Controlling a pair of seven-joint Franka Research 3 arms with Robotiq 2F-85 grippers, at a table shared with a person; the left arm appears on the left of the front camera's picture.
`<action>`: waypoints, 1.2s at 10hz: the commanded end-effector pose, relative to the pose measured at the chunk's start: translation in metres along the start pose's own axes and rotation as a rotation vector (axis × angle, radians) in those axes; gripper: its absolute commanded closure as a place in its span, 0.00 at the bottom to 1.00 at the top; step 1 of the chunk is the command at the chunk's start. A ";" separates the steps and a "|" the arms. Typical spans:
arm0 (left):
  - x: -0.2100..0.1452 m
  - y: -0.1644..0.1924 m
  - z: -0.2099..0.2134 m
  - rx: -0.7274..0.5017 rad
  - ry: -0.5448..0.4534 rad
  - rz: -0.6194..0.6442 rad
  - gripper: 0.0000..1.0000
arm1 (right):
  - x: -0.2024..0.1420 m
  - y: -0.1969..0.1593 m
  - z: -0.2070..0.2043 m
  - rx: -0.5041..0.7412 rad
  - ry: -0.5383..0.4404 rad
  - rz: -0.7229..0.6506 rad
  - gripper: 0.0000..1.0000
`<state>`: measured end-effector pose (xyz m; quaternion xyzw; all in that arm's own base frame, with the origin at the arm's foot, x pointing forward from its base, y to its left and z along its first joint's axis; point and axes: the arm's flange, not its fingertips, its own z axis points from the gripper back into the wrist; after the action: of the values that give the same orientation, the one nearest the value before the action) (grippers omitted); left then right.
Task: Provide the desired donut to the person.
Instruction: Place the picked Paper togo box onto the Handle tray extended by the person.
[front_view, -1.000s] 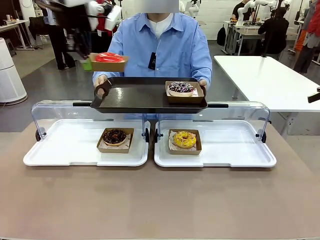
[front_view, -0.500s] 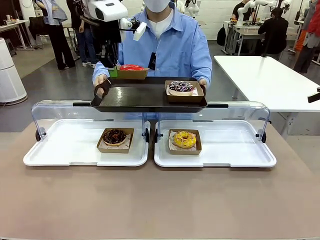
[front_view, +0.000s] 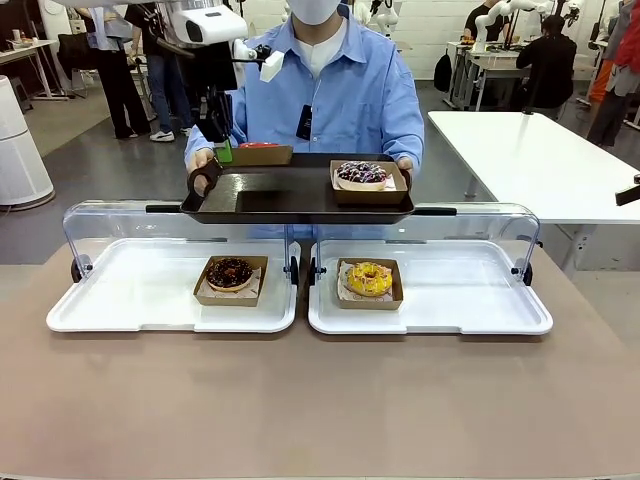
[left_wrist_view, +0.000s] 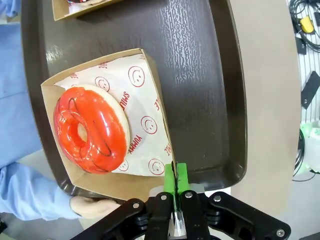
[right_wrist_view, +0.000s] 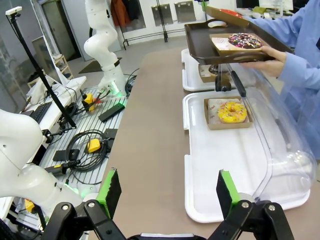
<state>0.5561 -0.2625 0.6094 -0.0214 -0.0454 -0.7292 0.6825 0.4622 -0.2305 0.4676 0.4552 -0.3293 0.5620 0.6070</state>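
A red-glazed donut (left_wrist_view: 91, 129) lies in a cardboard box (left_wrist_view: 150, 95) with printed paper. My left gripper (left_wrist_view: 175, 176) is shut on the box's near edge, green pads pinching the cardboard. The box (front_view: 258, 153) is held just above the left end of the dark tray (front_view: 290, 200), which the person (front_view: 340, 90) in a light blue shirt holds with both hands. The left gripper (front_view: 226, 150) hangs at the box's left side. A purple-sprinkled donut (front_view: 362, 176) rests on the tray's right end. My right gripper (right_wrist_view: 167, 192) is open over the table's edge, far from the tray.
Two white display trays (front_view: 110, 310) (front_view: 480, 310) with raised clear lids stand on the brown table. One holds a chocolate donut (front_view: 229, 272), the other a yellow donut (front_view: 369, 277). Bystanders and other tables stand behind the person. Cables and an arm base (right_wrist_view: 107, 60) lie beside the table.
My left arm has carried the red donut's box rightward and down, from beside the person's upper arm to just above the left end of the dark tray. The right arm has not moved.
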 end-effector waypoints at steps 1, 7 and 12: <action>-0.002 0.009 0.003 -0.027 -0.017 -0.010 0.99 | 0.001 0.001 0.000 0.006 -0.003 0.001 0.00; -0.010 0.015 -0.025 -0.059 -0.002 -0.012 0.99 | 0.001 0.001 0.000 0.006 -0.003 0.001 0.00; -0.014 0.022 -0.038 -0.075 0.001 -0.046 0.99 | 0.001 0.001 0.000 0.006 -0.003 0.001 0.00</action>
<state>0.5783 -0.2557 0.5698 -0.0414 -0.0173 -0.7365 0.6749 0.4622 -0.2305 0.4675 0.4552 -0.3293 0.5620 0.6070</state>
